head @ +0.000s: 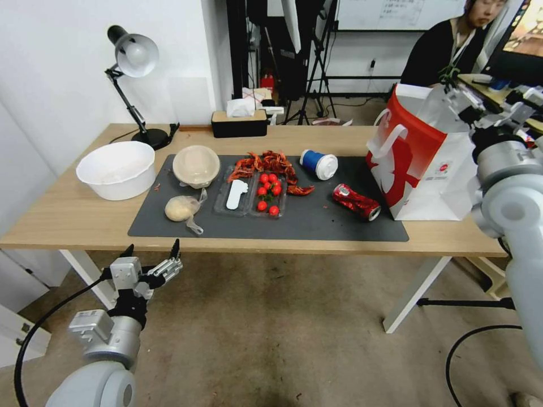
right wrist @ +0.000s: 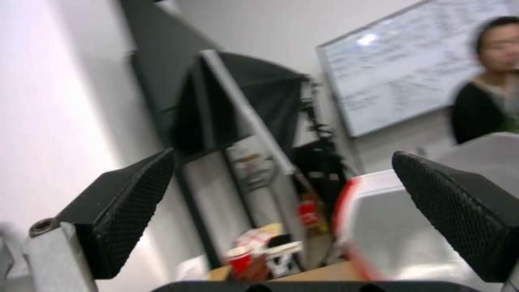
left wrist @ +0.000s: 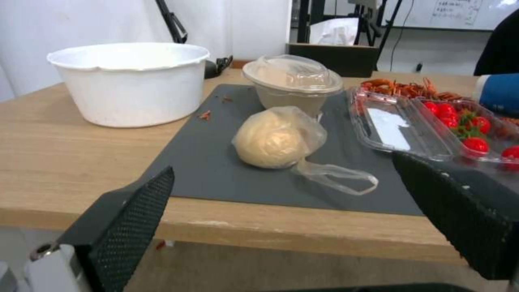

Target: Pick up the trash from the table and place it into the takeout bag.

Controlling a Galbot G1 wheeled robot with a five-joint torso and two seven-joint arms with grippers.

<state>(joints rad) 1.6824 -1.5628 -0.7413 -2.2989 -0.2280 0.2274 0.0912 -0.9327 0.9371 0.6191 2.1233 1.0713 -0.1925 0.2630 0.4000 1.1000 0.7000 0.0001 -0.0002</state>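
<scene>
Both grippers spread — right gripper above takeout bag.

Long light-wood tabletop with white legs, dark grey rectangular mat on it. On the mat:
- round beige lidded bowl, upright, far left corner
- small clear bag with beige lump, just in front of the bowl, loose handle trailing toward the table's front edge
- blue cup with white lid, on its side, lid facing front-right
- crushed red can, on its side, near the bag

Large boxy red-and-white paper takeout bag, white loop handles, upright at the mat's right end, mouth open.
</scene>
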